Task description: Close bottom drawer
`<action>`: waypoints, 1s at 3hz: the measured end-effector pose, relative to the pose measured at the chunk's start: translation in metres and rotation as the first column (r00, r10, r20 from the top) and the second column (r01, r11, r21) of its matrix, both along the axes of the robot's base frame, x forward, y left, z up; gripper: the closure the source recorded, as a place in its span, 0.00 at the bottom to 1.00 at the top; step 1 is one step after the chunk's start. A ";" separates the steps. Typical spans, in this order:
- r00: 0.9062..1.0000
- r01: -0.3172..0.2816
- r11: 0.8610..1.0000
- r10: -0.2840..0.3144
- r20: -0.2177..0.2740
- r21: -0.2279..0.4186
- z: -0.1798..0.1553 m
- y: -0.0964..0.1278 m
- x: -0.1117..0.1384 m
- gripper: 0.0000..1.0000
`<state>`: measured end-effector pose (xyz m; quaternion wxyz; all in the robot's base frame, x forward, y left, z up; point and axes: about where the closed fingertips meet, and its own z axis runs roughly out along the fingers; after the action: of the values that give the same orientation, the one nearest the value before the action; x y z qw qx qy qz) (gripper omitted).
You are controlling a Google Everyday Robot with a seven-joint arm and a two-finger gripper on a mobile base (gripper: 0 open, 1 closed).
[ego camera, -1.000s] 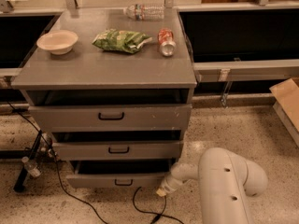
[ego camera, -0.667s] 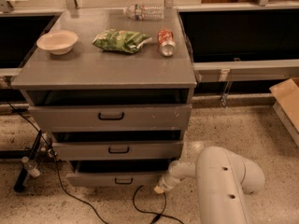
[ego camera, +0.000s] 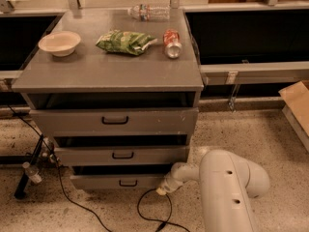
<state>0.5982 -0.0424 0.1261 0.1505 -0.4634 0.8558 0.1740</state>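
Observation:
The grey cabinet (ego camera: pixel 111 76) has three drawers. The bottom drawer (ego camera: pixel 118 181) is the lowest one, a shallow grey front with a small black bar handle (ego camera: pixel 128 182), and it stands slightly pulled out. My gripper (ego camera: pixel 164 187) is at the end of the white arm (ego camera: pixel 227 187), low by the floor, against the right end of the bottom drawer's front. The top drawer (ego camera: pixel 115 121) and the middle drawer (ego camera: pixel 121 155) also stand a little out.
On the cabinet top lie a bowl (ego camera: pixel 59 43), a green chip bag (ego camera: pixel 124 42), a can (ego camera: pixel 171 43) and a water bottle (ego camera: pixel 148 12). A black cable (ego camera: pixel 149 211) loops on the floor in front. A cardboard box (ego camera: pixel 297 105) sits at the right.
The gripper has moved left along the floor and come up against the bottom drawer's right end. The drawer front has moved inward.

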 end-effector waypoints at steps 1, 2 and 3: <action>1.000 -0.003 1.000 0.003 -0.001 0.006 0.001 0.003 0.004 1.00; 1.000 -0.003 1.000 0.003 -0.001 0.006 0.001 0.003 0.004 0.81; 1.000 -0.004 1.000 0.004 -0.001 0.006 0.001 0.003 0.004 0.57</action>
<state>0.6020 -0.0392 0.1273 0.1511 -0.4644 0.8545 0.1769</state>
